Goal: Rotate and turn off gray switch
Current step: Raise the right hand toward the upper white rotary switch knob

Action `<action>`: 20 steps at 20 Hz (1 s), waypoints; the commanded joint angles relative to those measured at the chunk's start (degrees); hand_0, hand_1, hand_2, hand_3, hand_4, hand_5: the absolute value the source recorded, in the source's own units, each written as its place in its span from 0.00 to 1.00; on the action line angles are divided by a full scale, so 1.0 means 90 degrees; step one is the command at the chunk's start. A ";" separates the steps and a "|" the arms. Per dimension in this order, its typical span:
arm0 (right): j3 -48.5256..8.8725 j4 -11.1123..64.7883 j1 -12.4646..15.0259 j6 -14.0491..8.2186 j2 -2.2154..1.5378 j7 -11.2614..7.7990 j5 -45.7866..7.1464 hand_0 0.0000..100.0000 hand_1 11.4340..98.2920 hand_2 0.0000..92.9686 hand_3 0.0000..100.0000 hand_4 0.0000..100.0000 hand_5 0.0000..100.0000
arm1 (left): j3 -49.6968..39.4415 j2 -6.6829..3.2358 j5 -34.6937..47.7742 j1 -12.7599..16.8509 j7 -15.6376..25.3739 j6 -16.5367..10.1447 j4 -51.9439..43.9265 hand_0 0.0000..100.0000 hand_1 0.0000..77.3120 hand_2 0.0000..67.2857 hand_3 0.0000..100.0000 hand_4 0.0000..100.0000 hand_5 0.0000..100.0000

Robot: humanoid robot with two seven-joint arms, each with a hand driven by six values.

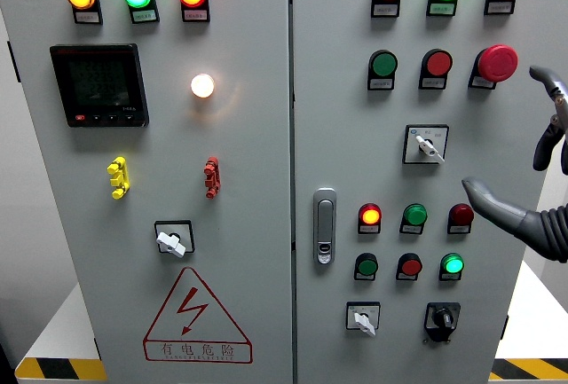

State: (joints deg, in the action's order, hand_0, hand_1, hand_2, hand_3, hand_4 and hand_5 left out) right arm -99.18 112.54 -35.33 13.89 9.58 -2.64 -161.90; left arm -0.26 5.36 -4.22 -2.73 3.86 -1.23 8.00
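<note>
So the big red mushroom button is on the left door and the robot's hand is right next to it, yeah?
Not quite. The big red mushroom button is on the right door, not the left one, as the head view shows. The rest holds: the robot's right hand is close beside it, at the picture's right edge, not touching it.

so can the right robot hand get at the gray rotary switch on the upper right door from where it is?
Probably yes. The right robot hand hangs open just right of the gray switch, fingers spread and holding nothing. Only bare panel face lies between them; the red mushroom button sits above that path.
</note>
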 commanded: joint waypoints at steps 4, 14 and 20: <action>-0.0084 0.0006 0.0010 0.0000 0.0000 0.0000 0.0000 0.00 0.36 0.07 0.82 0.93 0.89 | 0.0000 0.0000 0.0000 0.0000 0.0001 0.0000 0.0000 0.00 0.00 0.20 0.18 0.10 0.12; 0.0033 -0.0053 0.0029 0.0000 0.0010 0.0468 0.0010 0.00 0.33 0.14 0.82 0.93 0.90 | 0.0000 0.0000 0.0000 0.0000 0.0001 0.0000 0.0000 0.00 0.00 0.20 0.18 0.09 0.12; 0.0570 -0.0092 0.0039 -0.0068 0.0000 0.1191 0.0088 0.00 0.32 0.30 0.82 0.93 0.90 | 0.0000 0.0000 0.0000 0.0000 0.0001 0.0000 0.0000 0.00 0.00 0.20 0.18 0.10 0.12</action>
State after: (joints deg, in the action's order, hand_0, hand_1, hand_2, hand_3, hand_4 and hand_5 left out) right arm -95.47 111.97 -34.99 13.45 9.60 6.64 -161.27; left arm -0.26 5.36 -4.21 -2.72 3.86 -1.23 8.00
